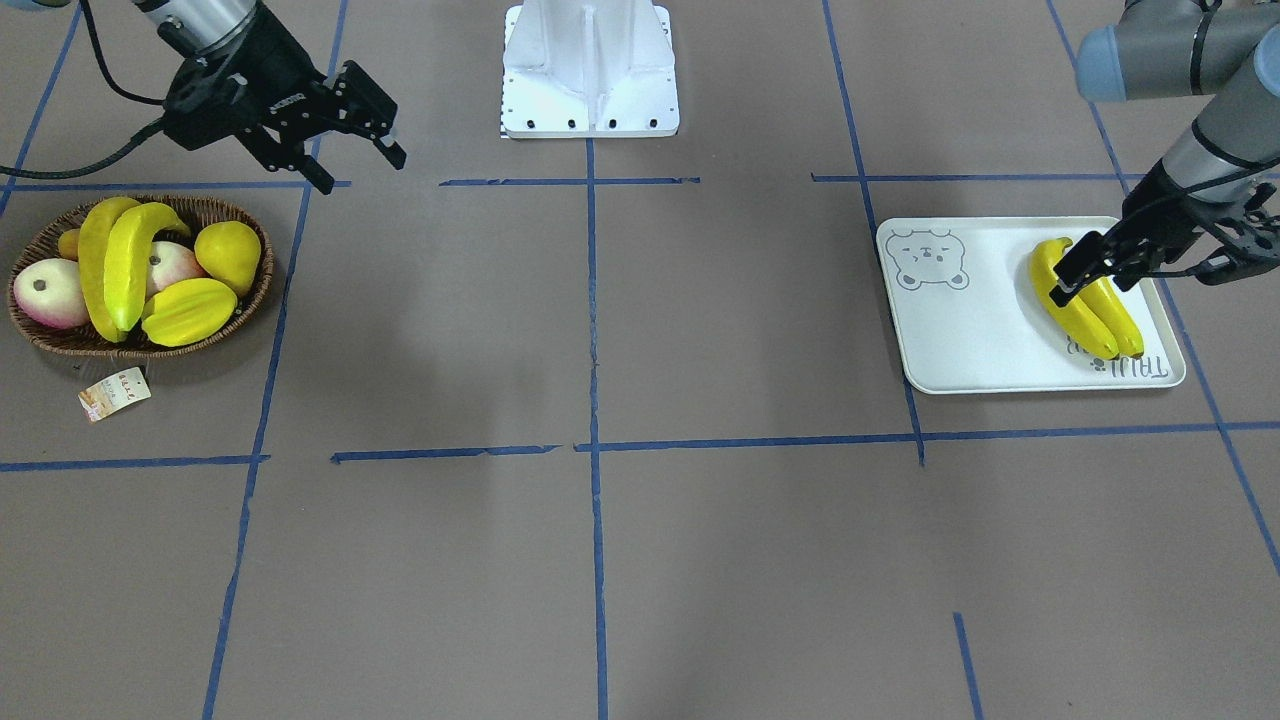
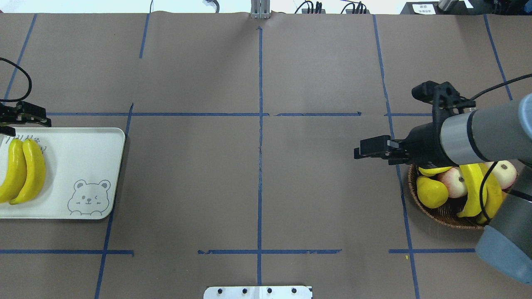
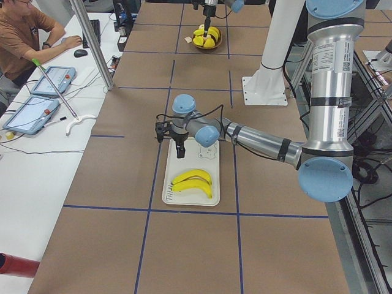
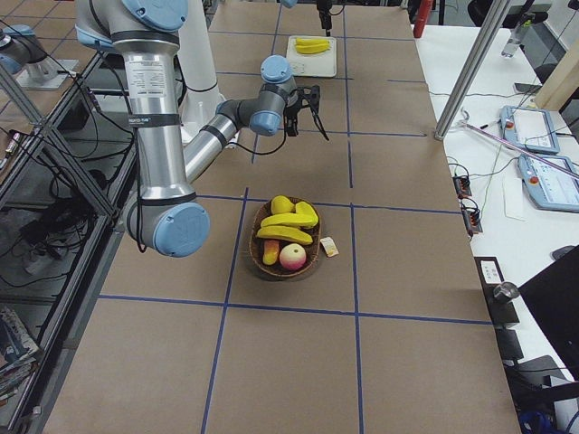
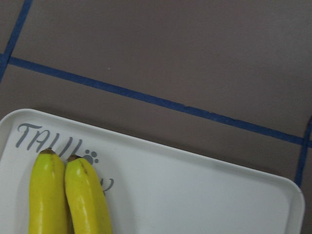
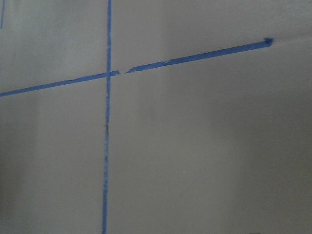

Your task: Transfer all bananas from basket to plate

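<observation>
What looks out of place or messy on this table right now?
Nothing is spilled or damaged. Two bananas lie neatly side by side on the plate, and two more bananas sit in the basket. The only small oddity is the paper tag lying on the table just outside the basket.

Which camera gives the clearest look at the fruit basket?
The front-facing view: nothing covers the basket there. Overhead, the right arm hides part of it. The right side view shows it whole but smaller; the left side view, far and tiny. The wrist cameras miss it.
</observation>
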`<control>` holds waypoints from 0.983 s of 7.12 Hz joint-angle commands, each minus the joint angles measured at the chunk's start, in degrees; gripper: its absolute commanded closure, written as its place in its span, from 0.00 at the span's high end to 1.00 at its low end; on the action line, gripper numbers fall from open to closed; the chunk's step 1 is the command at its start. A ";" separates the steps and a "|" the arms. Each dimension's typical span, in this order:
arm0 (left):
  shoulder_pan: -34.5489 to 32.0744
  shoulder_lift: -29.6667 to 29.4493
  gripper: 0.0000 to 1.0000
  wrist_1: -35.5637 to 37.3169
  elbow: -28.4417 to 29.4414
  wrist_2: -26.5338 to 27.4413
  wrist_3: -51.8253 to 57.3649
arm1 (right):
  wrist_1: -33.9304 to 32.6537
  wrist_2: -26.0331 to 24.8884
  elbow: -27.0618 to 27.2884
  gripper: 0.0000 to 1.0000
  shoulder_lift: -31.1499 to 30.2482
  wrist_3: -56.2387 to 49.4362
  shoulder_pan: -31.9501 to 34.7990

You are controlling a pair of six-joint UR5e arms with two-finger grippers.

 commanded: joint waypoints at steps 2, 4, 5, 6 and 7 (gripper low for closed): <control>0.09 -5.21 1.00 0.15 2.60 -7.16 -0.22 | 1.73 7.91 0.71 1.00 -11.27 -9.05 6.83; 0.09 -6.10 1.00 -0.64 2.43 -7.16 2.05 | 11.62 8.09 -2.34 1.00 -19.69 -11.49 6.75; 0.09 -6.54 1.00 -1.25 1.30 -7.08 2.07 | 13.41 7.48 -4.10 1.00 -21.65 -12.73 7.35; 0.00 -6.19 1.00 -3.61 1.20 -7.16 1.28 | 13.34 6.87 -5.69 1.00 -21.93 -12.83 7.88; 0.00 -5.76 1.00 -3.72 1.29 -7.17 1.27 | 13.17 6.25 -6.75 1.00 -22.20 -12.83 7.71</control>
